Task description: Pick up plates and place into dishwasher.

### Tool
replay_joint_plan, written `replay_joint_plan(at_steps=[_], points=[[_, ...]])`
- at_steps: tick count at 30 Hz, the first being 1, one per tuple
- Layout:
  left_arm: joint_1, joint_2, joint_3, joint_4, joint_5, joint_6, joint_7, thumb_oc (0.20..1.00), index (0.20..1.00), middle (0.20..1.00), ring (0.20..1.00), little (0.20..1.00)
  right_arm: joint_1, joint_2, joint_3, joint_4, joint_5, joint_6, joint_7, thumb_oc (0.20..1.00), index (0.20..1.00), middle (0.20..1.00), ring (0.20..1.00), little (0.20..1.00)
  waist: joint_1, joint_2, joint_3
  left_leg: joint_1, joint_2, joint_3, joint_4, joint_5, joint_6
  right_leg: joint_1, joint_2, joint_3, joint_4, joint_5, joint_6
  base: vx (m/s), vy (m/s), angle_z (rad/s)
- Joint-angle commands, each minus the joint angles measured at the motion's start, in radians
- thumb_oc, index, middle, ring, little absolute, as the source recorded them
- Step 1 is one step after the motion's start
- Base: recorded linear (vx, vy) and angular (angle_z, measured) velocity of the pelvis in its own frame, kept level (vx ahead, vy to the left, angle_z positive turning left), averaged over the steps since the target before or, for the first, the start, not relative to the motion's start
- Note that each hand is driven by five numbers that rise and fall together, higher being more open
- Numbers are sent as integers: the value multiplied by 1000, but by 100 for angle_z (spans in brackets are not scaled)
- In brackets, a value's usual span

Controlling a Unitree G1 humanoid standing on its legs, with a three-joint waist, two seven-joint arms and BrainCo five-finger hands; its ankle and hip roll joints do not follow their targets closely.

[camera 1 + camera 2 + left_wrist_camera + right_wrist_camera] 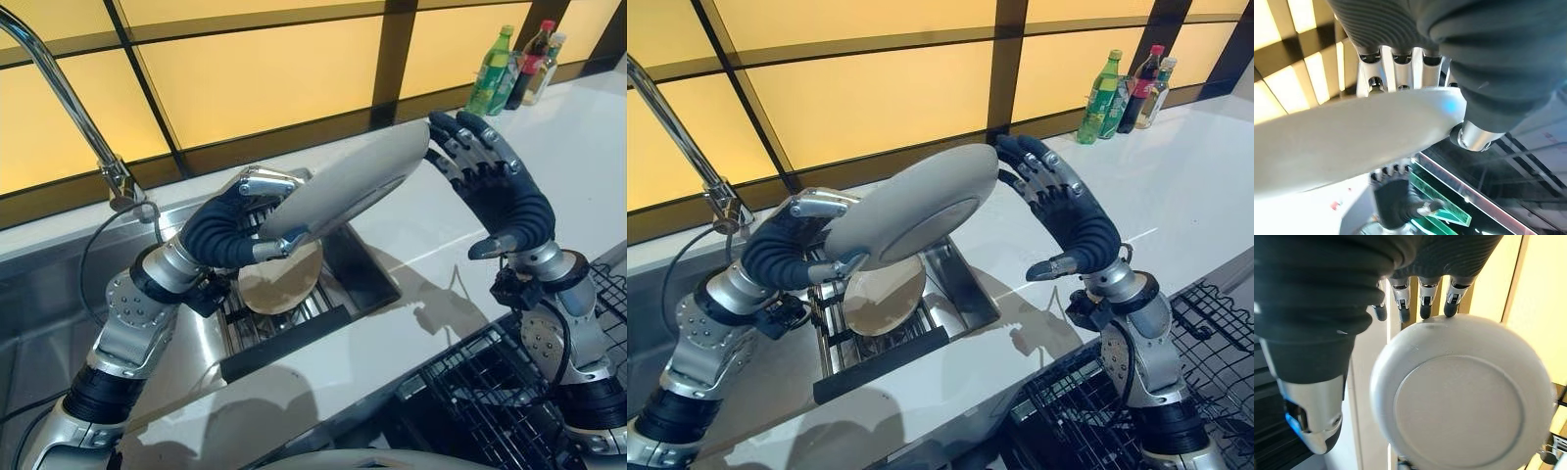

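Left hand point(235, 230) pinches the plate point(353, 186) mid-frame; right hand point(495, 181) is open, fingertips at its rim. Close right fully before left lets go.

Back wall point(255, 88) is glowing amber-yellow panels split by dark frames point(397, 59), lit from behind. White countertop point(588, 147) runs along under it, wide on the right. Far right corner: cluster of bottles point(1127, 88), green and dark ones, by the wall. Left side: steel sink point(39, 294) sunk into the counter, tall curved chrome tap point(69, 108) at far left. Dark recessed well point(960, 284) in the counter beside the sink.
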Motion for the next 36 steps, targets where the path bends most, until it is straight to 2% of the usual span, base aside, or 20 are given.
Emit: replay_joint_plan(at_steps=[1,7,12,16,20,24,27,29,36], points=[[-93,51,-69,-31,-54,5,-31,200,200,200,200,200,-102,-43,23,-44,-3,-17,0,1000,1000,1000,1000,1000,17,-34,-61,-58,-58,-12,55,-75,42,-2,-51,0,103,-115,78,10,32,0],[-79,77,-37,-26,-57,17,-44,200,200,200,200,200,-103,-70,14,-30,-3,-22,-16,1000,1000,1000,1000,1000,22,-35,-64,-58,-62,-7,59,-78,46,0,-58,-1,100,-113,80,6,27,0],[-55,89,9,-18,-55,16,-43,200,200,200,200,200,-89,-76,-32,-9,-33,-65,-79,1000,1000,1000,1000,1000,26,-35,-62,-59,-62,-3,63,-80,49,-1,-64,-10,105,-114,82,-8,19,0],[-35,78,48,-19,-62,10,-69,200,200,200,200,200,-77,-48,-88,-1,-30,-91,-100,1000,1000,1000,1000,1000,28,-33,-61,-60,-65,-9,64,-82,52,-2,-66,-15,113,-117,81,0,0,0],[-41,73,47,-19,-49,17,-78,200,200,200,200,200,-75,-57,-112,3,-123,-152,-190,1000,1000,1000,1000,1000,29,-33,-62,-59,-68,-15,66,-83,53,-2,-68,-16,117,-118,82,-10,4,4],[-35,84,69,-6,-50,13,-63,200,200,200,200,200,-78,-55,-172,21,-120,-188,-286,1000,1000,1000,1000,1000,26,-31,-64,-55,-66,-11,67,-88,53,-2,-70,-16,118,-117,85,0,0,0],[-23,75,88,-16,-55,21,-72,200,200,200,200,200,-56,-36,-197,1,-104,-171,-251,1000,1000,1000,1000,1000,23,-27,-62,-56,-68,-12,69,-89,56,-1,-70,-12,118,-119,84,0,0,0],[-23,66,94,-27,-56,25,-84,200,200,200,200,200,-36,-23,-184,-36,-76,-126,-169,1000,1000,1000,1000,1000,21,-26,-61,-59,-70,-18,69,-87,57,-5,-68,-6,120,-120,83,0,0,0],[-84,49,26,-28,-31,58,-40,200,200,200,200,200,-95,-10,-8,-72,-11,22,-7,1000,1000,1000,1000,1000,30,-35,-67,-62,-68,-23,71,-81,51,0,-65,-9,114,-118,80,0,0,0]])
